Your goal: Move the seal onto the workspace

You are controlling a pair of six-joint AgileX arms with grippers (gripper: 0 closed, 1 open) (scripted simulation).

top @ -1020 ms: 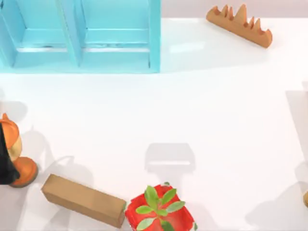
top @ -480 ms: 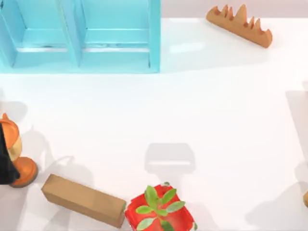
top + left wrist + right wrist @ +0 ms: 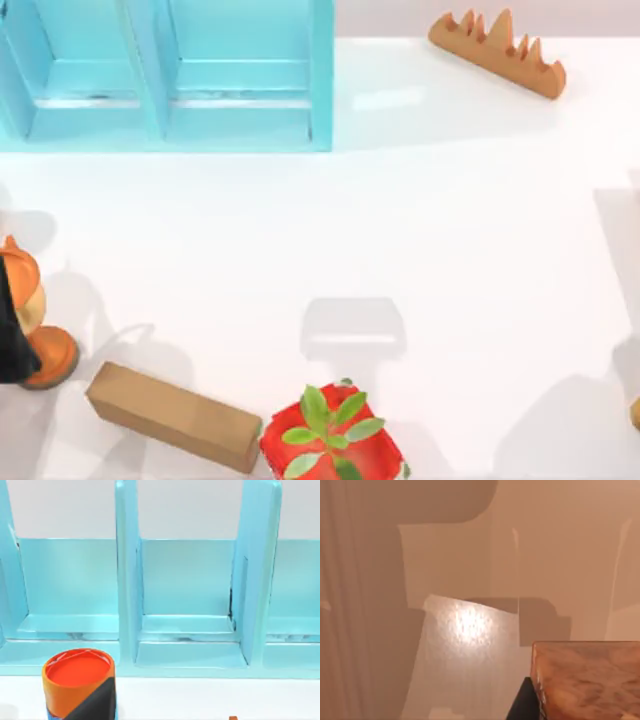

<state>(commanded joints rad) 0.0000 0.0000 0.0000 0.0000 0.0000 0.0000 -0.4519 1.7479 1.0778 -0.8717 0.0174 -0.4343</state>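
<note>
Judging from the right wrist view, we take the seal [image 3: 585,680] to be the orange-brown block close under that camera. A dark piece [image 3: 524,702] touching it may belong to our right gripper, though we cannot tell how wide that pincer stands or whether it grips anything. From above, what is likely the same seal [image 3: 636,411] peeks in as an orange sliver at the workspace's [image 3: 450,230] right edge, so we judge the placing still to do, while our left arm idles at the left, facing the shelf [image 3: 190,580].
</note>
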